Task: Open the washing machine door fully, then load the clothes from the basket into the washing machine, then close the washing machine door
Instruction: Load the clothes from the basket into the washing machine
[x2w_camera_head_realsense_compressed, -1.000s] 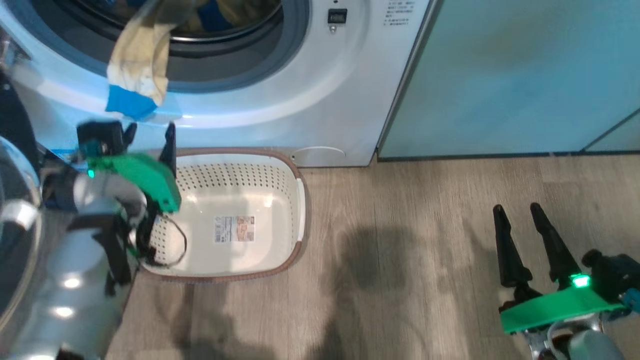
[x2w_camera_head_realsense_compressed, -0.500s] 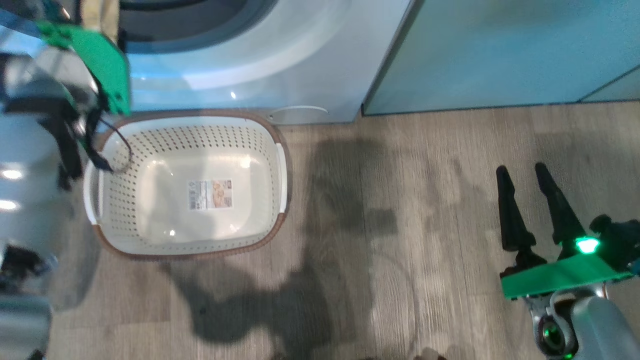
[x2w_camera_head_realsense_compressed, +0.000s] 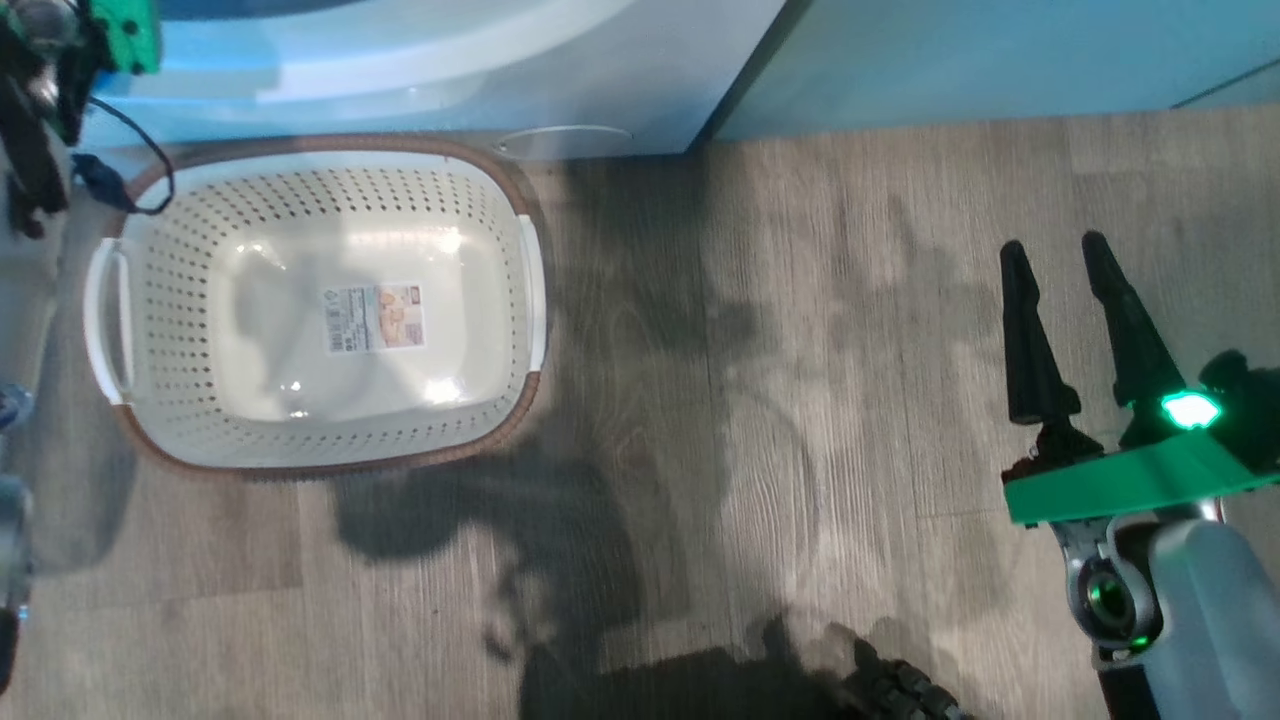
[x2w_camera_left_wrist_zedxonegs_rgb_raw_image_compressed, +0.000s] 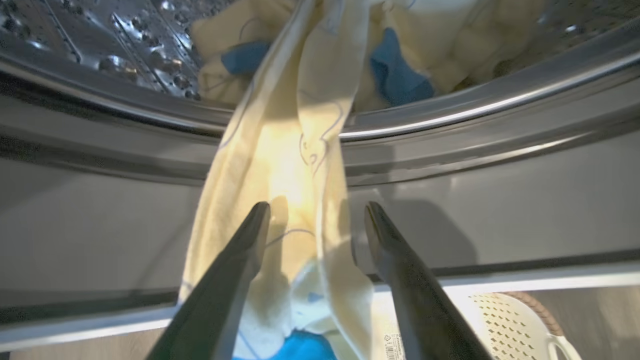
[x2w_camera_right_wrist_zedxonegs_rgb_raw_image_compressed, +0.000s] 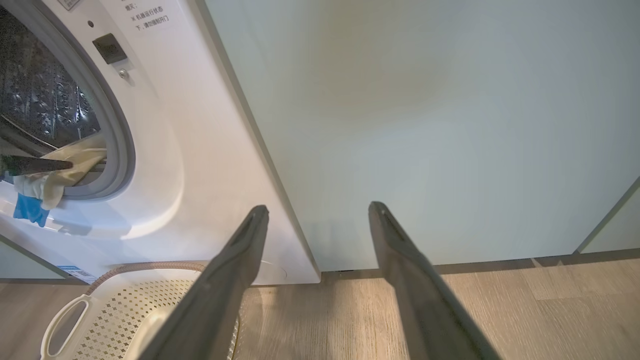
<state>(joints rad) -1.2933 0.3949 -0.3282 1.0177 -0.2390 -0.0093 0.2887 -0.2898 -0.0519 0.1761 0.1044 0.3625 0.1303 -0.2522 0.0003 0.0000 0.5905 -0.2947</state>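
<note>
- The washing machine (x2w_camera_right_wrist_zedxonegs_rgb_raw_image_compressed: 200, 150) is standing with its mouth open, the grey rubber ring (x2w_camera_right_wrist_zedxonegs_rgb_raw_image_compressed: 122, 150) showing around the opening in the right wrist view.
- Most of the clothes (x2w_camera_left_wrist_zedxonegs_rgb_raw_image_compressed: 400, 75) are lying inside the steel drum (x2w_camera_left_wrist_zedxonegs_rgb_raw_image_compressed: 100, 40), pale yellow with blue patches, heaped just behind the lip.
- One yellow garment (x2w_camera_left_wrist_zedxonegs_rgb_raw_image_compressed: 290, 165) is hanging out over the lip and trailing down the machine's white front, its blue end dangling at the bottom.
- The left gripper (x2w_camera_left_wrist_zedxonegs_rgb_raw_image_compressed: 316, 215) is pointing at this garment with its fingers spread wide; the cloth is running down between them and nothing is being pinched. Whether the cloth is brushing the near finger is hard to tell from this angle.
- From the right wrist view, one dark finger (x2w_camera_right_wrist_zedxonegs_rgb_raw_image_compressed: 35, 165) of that gripper is showing level against the hanging garment.
- The basket (x2w_camera_head_realsense_compressed: 200, 230) is sitting on the wooden floor (x2w_camera_head_realsense_compressed: 800, 350) right below the machine's front, showing only the label (x2w_camera_head_realsense_compressed: 375, 318) on its bottom.
- The right gripper (x2w_camera_head_realsense_compressed: 1053, 245) is hovering over bare floor, well apart from the basket, fingers spread and holding nothing.
- In its own view it is facing the pale green cabinet (x2w_camera_right_wrist_zedxonegs_rgb_raw_image_compressed: 425, 125) beside the machine.
</note>
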